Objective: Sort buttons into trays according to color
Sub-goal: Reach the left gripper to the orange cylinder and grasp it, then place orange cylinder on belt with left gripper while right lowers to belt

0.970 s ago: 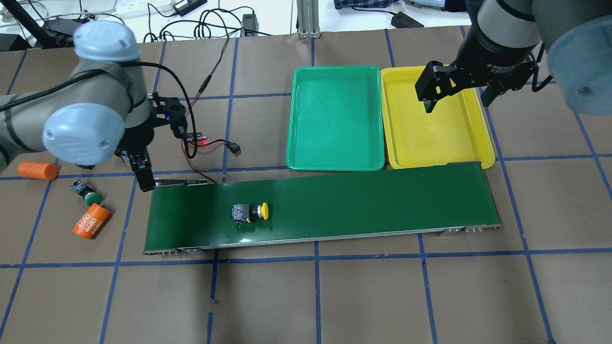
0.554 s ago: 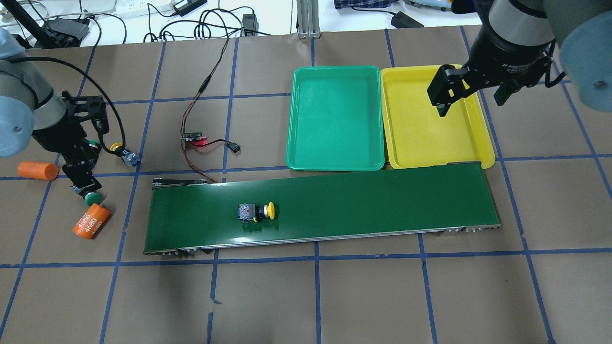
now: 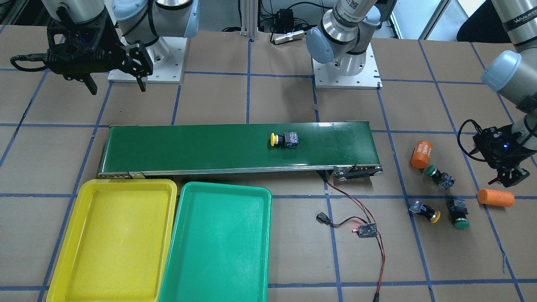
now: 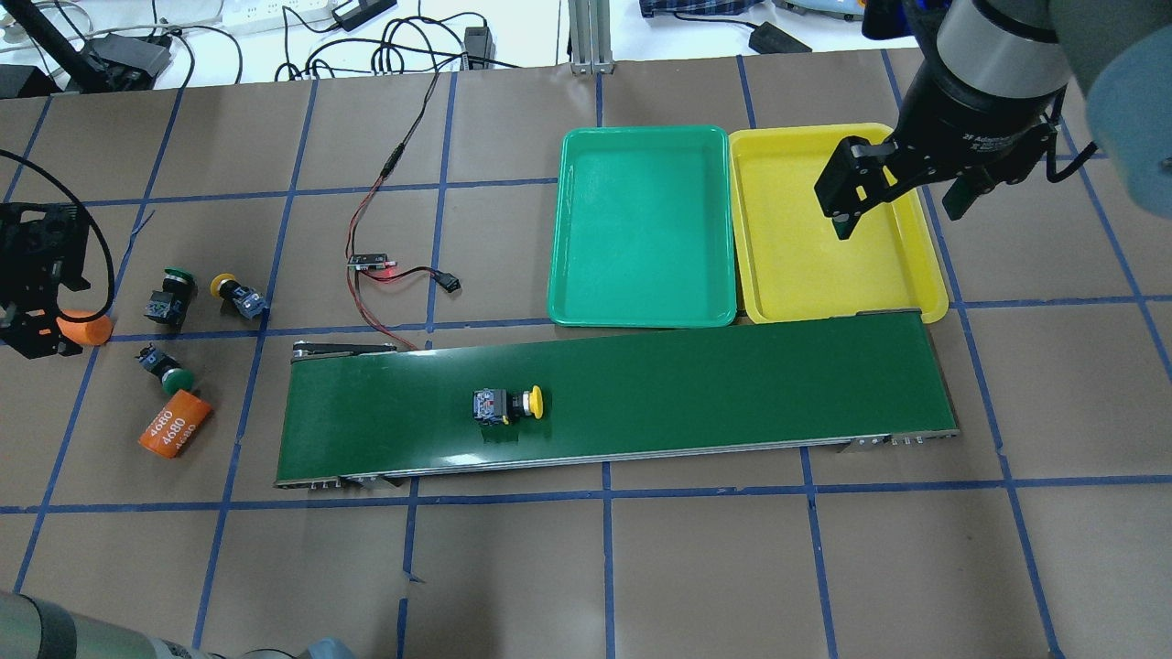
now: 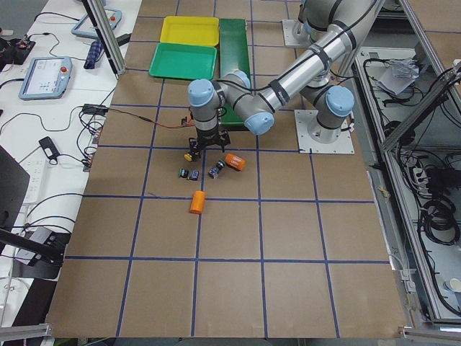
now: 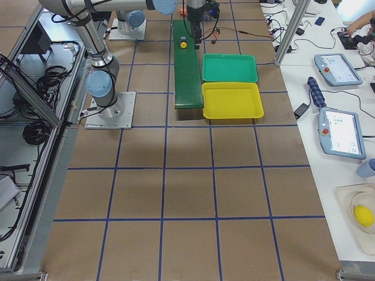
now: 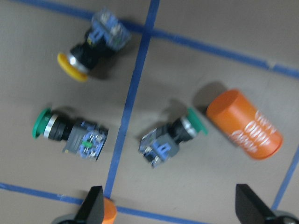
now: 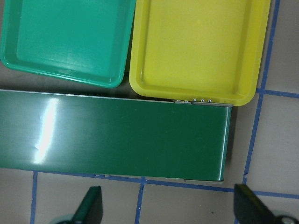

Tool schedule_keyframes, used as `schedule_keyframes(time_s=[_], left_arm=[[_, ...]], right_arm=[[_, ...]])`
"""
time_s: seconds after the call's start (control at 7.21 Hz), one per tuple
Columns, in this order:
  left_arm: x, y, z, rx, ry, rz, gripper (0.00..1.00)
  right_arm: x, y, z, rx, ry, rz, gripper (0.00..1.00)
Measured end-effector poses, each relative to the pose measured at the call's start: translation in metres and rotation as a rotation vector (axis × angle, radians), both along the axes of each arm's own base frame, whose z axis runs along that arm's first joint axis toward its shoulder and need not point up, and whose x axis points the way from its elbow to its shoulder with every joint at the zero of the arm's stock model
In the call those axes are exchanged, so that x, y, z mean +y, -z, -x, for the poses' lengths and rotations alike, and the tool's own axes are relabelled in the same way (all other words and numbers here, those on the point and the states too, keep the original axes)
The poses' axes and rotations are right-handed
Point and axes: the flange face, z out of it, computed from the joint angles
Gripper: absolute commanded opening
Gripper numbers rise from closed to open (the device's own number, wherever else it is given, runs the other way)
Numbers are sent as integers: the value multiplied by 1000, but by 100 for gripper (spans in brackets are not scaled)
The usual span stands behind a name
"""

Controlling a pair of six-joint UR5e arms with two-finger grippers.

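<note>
Your left gripper (image 3: 508, 179) hangs with its jaws spread and empty at the left end of the table, over the three buttons waiting there: a yellow button (image 7: 91, 46), a green button (image 7: 70, 135) just beside it, and a second green button (image 7: 170, 137) lying close against the labelled orange cylinder (image 7: 245, 123). A plain orange cylinder (image 4: 84, 329) sits right by one fingertip. That crowding is your main hazard. A wide approach could catch a cylinder or nudge a neighbouring button. All three lie on their sides, so a pinch across the round cap may make one roll or twist free.

The fourth button (image 4: 508, 405), yellow-capped, lies on its side around the middle of the conveyor belt (image 4: 714, 384), cap pointing right. Your right gripper (image 4: 897, 206) is also wide open and holds nothing. It hovers high over the right part of the belt. If the belt carries that button along, a late reach could let it run off the right end onto the table.

Both trays are empty. The green tray (image 4: 641, 229) touches the yellow one, so a release near the shared rim could bounce a button into the wrong colour.
</note>
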Motion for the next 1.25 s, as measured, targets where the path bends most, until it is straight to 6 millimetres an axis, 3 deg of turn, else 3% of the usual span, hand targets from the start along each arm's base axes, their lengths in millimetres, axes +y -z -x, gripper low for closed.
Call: schedule_keyframes(time_s=[0.42,0.83,0.97,1.11,1.25], left_arm=[[-26,32,-55,-18,153,11,100],[-34,85,-81,-3,289,0,100],[-34,97,-86,7,303,2,72],[-35,106,-90,12,320,3,3],[-35,111,-92,12,337,3,0]], right_arm=[[-1,5,-1,-25,3,-10,100],[4,-2,-3,-23,-11,2,100],[4,0,-3,-26,-7,0,100],[5,0,-2,-27,-2,0,100],[5,-5,-1,-24,-2,11,100]])
